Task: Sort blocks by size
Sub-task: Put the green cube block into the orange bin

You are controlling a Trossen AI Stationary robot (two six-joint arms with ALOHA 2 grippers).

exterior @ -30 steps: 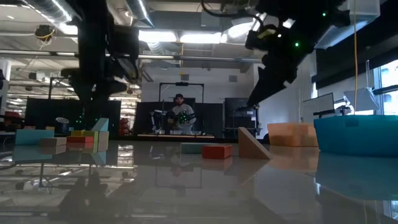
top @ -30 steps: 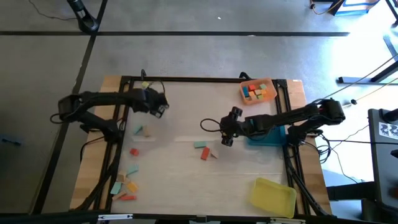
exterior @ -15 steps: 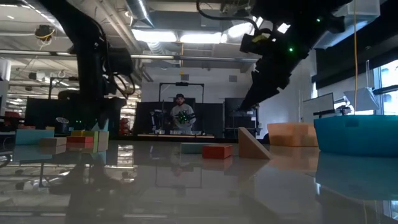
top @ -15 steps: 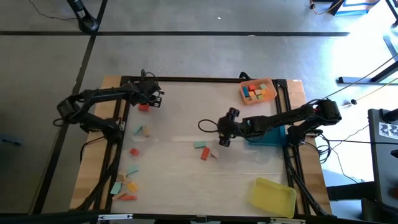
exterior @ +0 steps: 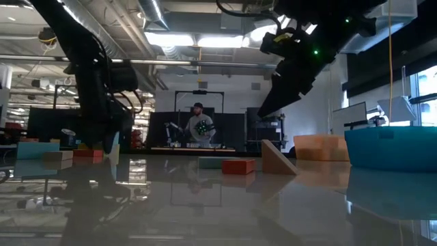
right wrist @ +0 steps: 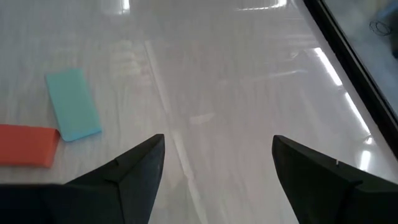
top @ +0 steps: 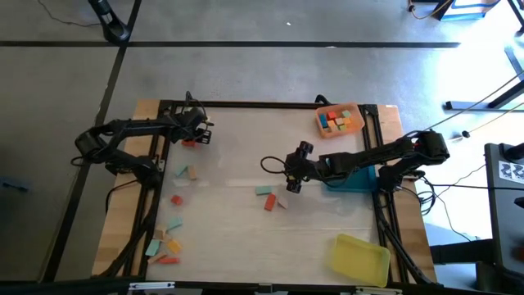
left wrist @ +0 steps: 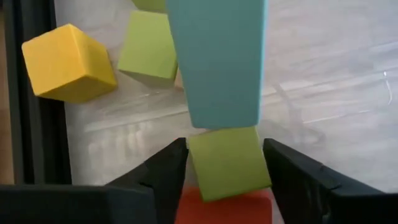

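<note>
Left hand [top: 196, 135] low over tabletop [top: 246, 156], far across from orange tray [top: 339, 120], at the frame corner on the side opposite the tray. Closed on green cube [left wrist: 227, 162], a finger against each of two opposite sides.

Red block [left wrist: 227, 208] directly against the cube on the wrist side. Teal bar [left wrist: 217, 62] butted against the cube's other face, long axis running straight on away from the hand, in line with it. Yellow cube [left wrist: 68, 62] and second green block [left wrist: 148, 53] off to one side of the bar, clear of the fingers.

Judged: pick in hand. Straight lift needed, since both free faces of the cube are crowded. Risk of dragging bar or red block along.

Right hand [top: 293, 182] waiting nearer the tray, mid-tabletop, fingers wide apart, empty. Second teal bar [right wrist: 73, 112] and second red block [right wrist: 25, 146] just ahead of it.
</note>
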